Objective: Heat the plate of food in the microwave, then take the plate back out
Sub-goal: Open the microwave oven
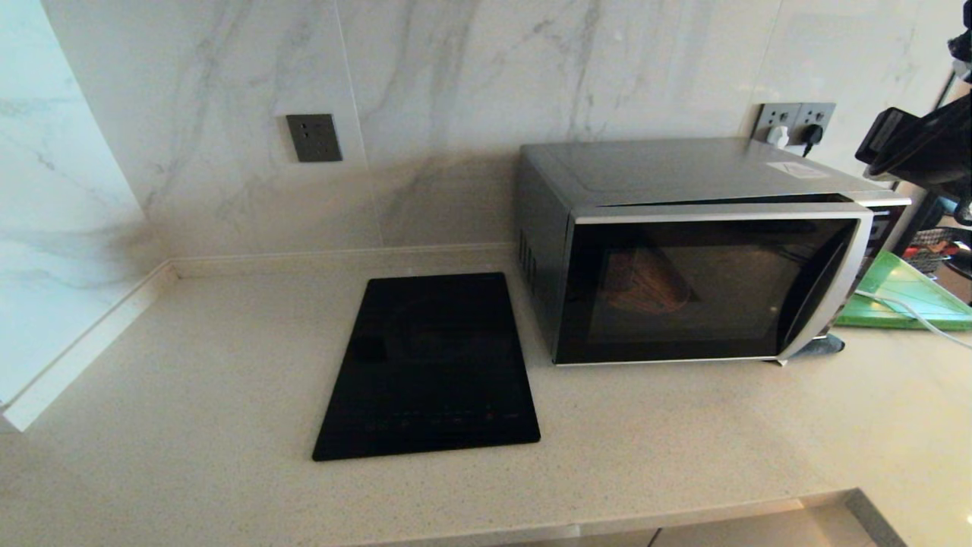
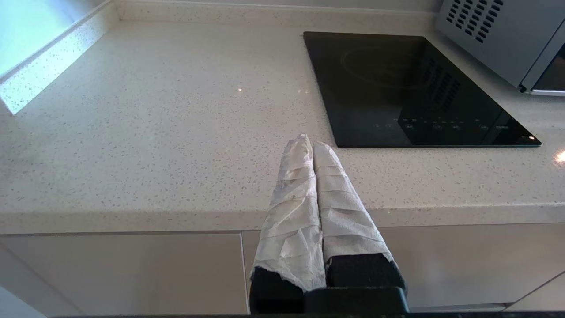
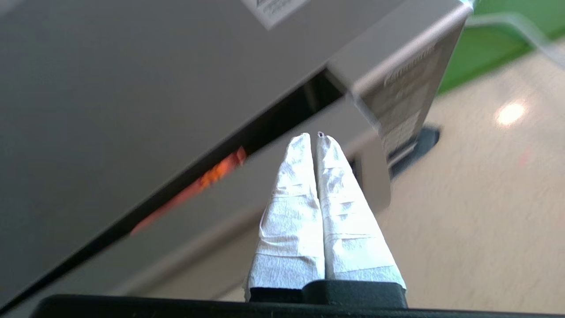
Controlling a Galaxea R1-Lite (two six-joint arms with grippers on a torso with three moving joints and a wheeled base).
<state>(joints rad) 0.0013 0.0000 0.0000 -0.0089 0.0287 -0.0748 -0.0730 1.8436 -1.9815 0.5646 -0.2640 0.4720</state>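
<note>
The silver-grey microwave (image 1: 683, 171) stands at the back right of the counter, its dark glass door (image 1: 706, 289) ajar by a narrow gap that widens toward the handle strip (image 1: 831, 292). Orange-red food shows through the glass and in the gap (image 3: 220, 170). The plate of food can be dimly made out behind the door. My right gripper (image 3: 314, 137) is shut and empty, hovering over the microwave's (image 3: 132, 66) top front corner by the gap. Its arm (image 1: 915, 148) shows at the right edge. My left gripper (image 2: 312, 142) is shut and empty, parked before the counter's front edge.
A flat black glass cooktop (image 1: 429, 365) (image 2: 410, 84) lies left of the microwave (image 2: 494, 35). A green board (image 1: 904, 292) with a white cable (image 1: 907, 311) across it lies to the microwave's right. Wall sockets (image 1: 314, 137) (image 1: 793, 121) sit on the marble backsplash.
</note>
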